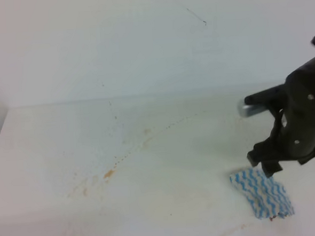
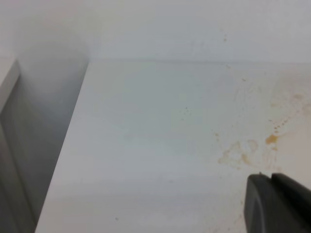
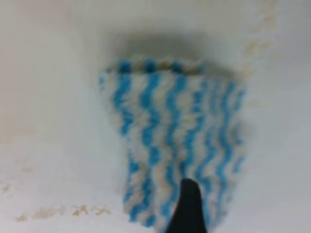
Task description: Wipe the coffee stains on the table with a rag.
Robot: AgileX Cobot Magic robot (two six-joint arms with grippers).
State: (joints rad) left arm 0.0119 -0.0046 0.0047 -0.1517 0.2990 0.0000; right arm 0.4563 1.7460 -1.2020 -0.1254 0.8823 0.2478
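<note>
Surface: white table (image 1: 165, 149) against a pale wall.
Stains: we see faint orange smears (image 1: 108, 174) left of centre.
Rag (image 1: 261, 193): flat, near front right corner.
Right gripper (image 1: 263, 138): closed above rag, holding nothing.
Left gripper (image 2: 277, 206): state unclear to us.

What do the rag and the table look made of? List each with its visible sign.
Rag: looks like soft woven or knitted cloth, matte, with a fuzzy surface and blue wavy stripes.
Table: seems a hard, smooth white laminate or painted board, flat, with faint brownish marks sitting on the surface.
</note>
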